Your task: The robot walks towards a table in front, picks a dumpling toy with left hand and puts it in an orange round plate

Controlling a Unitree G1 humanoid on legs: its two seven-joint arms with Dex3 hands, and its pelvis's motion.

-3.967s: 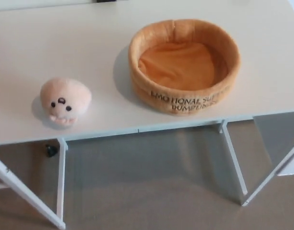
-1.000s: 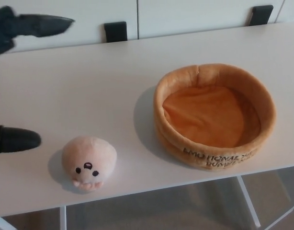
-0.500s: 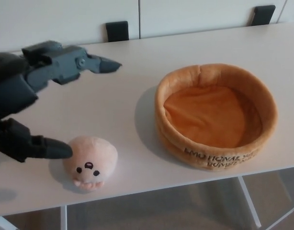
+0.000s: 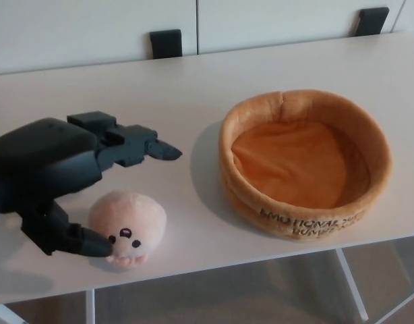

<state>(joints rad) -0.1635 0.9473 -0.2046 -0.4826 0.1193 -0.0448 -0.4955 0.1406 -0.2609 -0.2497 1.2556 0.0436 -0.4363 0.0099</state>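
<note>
One left hand [image 4: 65, 179] at lower left of frame, fingers [image 4: 156, 148] spread apart around dumpling toy [image 4: 128, 228] resting on white table [image 4: 193, 88], orange round plate [image 4: 305, 162] at right, empty.

A white table [image 4: 274, 64] fills most of the view. Behind it stand pale cabinet fronts [image 4: 92, 27] with two dark handles [image 4: 166, 44]. Below the table's front edge show white table legs [image 4: 352, 283] and a grey floor [image 4: 227, 297].
</note>
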